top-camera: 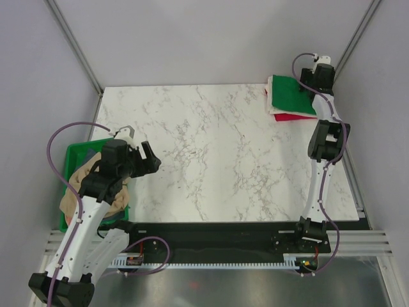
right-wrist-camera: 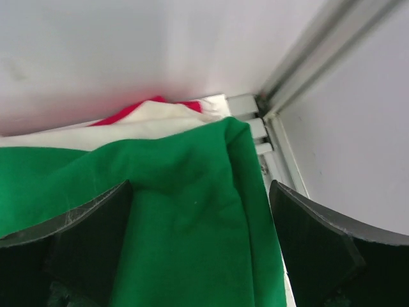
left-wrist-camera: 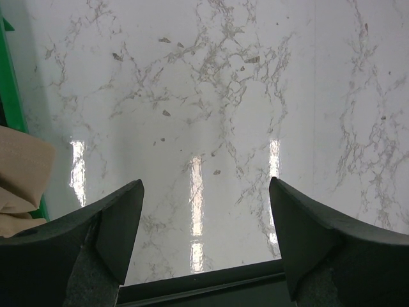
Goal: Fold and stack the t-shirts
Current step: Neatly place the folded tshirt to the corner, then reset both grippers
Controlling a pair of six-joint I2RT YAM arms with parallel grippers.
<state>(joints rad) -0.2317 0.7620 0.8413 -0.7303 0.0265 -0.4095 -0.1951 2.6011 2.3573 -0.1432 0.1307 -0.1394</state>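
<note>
A folded stack lies at the table's far right corner: the green t-shirt on top, the cream-white one under it and the red one at the bottom. In the right wrist view the green shirt, cream-white shirt and red shirt show. My right gripper is open just above the green shirt, empty. The tan t-shirt lies crumpled in the green bin. My left gripper is open and empty over bare table, right of the bin.
A green plastic bin sits at the table's left edge, its rim in the left wrist view. The white marble table lies between the arms. Grey walls and metal frame posts close in the far right corner.
</note>
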